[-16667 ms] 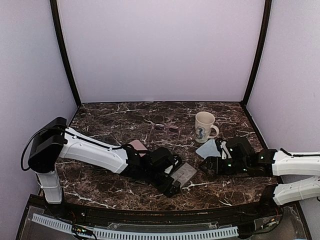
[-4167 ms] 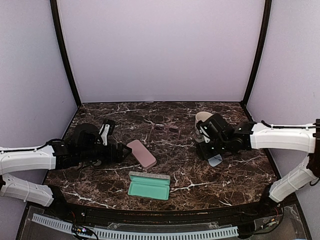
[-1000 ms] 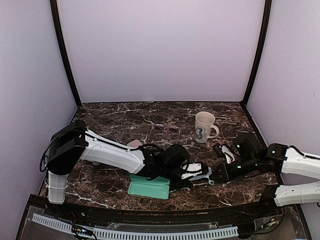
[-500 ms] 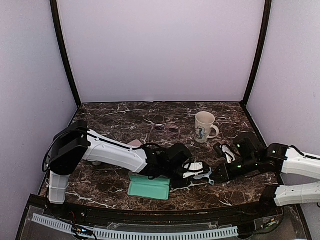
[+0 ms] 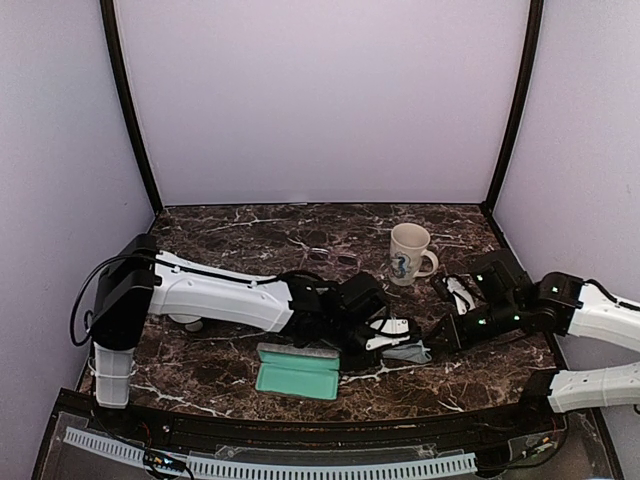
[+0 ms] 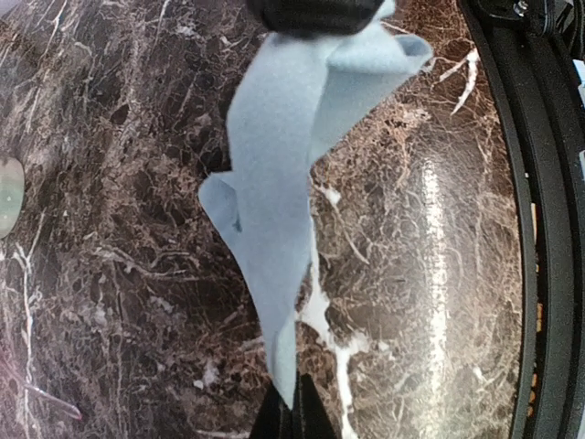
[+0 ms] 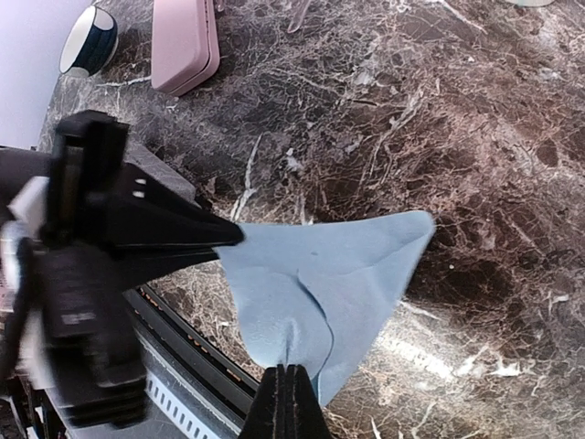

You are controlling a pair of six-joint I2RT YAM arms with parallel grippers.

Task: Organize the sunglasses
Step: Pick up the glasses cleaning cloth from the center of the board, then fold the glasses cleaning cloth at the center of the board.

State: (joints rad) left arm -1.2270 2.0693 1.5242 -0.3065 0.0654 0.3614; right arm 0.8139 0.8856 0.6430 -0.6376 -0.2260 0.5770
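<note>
While the left arm (image 5: pixel 220 295) is stretched across the marble table (image 5: pixel 220 232), an open teal glasses case (image 5: pixel 297 375) is seen just in front of it. A closed pink case (image 7: pixel 186 37) is shown beyond it in the right wrist view. Thin-framed sunglasses (image 5: pixel 333 257) are seen lying at the far middle of the table, well apart from both grippers. The left gripper (image 6: pixel 292 413) is closed tight on one corner of a light blue cloth (image 7: pixel 320 274), which is held spread between the two grippers. A white mug (image 5: pixel 407 255) is marked with a blue figure too small to be read. The right gripper (image 7: pixel 288 402) is clamped on the cloth's opposite edge. A second earlier the left jaws were parted beside the cloth. Now they are closed on it, and the left gripper is found slightly farther from the near edge.
</note>
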